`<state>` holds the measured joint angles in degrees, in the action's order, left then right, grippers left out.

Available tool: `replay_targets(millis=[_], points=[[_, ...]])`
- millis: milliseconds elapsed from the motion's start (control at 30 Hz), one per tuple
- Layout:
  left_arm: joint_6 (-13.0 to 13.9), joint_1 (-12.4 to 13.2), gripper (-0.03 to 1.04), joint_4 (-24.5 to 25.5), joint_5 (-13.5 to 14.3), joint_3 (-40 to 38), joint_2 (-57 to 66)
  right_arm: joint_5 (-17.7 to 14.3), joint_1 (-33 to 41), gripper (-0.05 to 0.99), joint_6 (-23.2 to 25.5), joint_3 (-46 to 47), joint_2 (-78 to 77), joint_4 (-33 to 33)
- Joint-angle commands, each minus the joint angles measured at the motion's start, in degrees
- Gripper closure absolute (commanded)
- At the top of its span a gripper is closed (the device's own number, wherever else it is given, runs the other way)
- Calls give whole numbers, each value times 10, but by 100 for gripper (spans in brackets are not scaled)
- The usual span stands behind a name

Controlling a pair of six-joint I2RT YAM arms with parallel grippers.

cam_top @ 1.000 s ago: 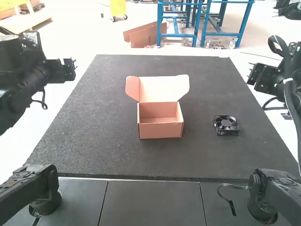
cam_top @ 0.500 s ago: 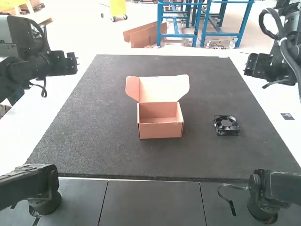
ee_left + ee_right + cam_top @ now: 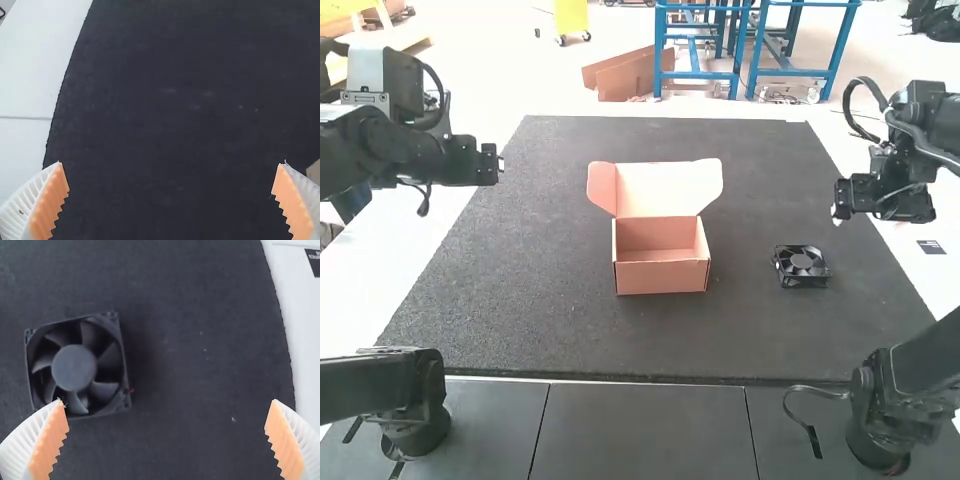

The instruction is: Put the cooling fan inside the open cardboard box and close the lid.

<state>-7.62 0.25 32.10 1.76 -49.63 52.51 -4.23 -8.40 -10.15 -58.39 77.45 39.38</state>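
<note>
On the black mat [image 3: 520, 290] that covers the bench, the cooling fan [image 3: 801, 266] lies flat, well to the right of the cardboard box [image 3: 660, 262]. The box sits mid-mat with its lid [image 3: 665, 187] standing up behind it, and nothing in it that I can make out. The right claw [image 3: 162, 440] hangs above the mat, spread wide and empty. From its own camera, the fan sits off toward one finger rather than between the two. The left claw [image 3: 170, 200] is just as wide and empty, over the mat's left part, well apart from the box.

The trouble I'd watch for is the pickup. Coming straight down from where it hangs, one finger looks likely to land on the fan's frame instead of straddling it, and that would shove the fan along the mat. The fan is also low and flat, so a shallow grip could slip off its edges. The box looks light: a fan clipped on its front wall might push it askew.
</note>
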Motion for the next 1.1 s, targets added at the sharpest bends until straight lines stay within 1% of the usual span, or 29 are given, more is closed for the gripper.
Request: replay_targets(millis=[0,133,200,367,700,1067], points=[[16,-4,5,3,3,-25,3,20,-30,3,-25,-21,23,12],[16,-4,5,2,-8,-21,5,30,-44,3,-22,-16,50,14],[16,-4,5,-3,-11,-17,6,42,-45,3,-19,-12,61,14],[16,-4,5,-3,-12,-14,6,61,-44,3,-12,-4,93,4],[15,-4,5,-1,-12,-11,6,60,-44,3,-11,-23,177,-32],[15,-3,5,-3,-12,-11,6,59,-43,3,0,-103,270,-31]])
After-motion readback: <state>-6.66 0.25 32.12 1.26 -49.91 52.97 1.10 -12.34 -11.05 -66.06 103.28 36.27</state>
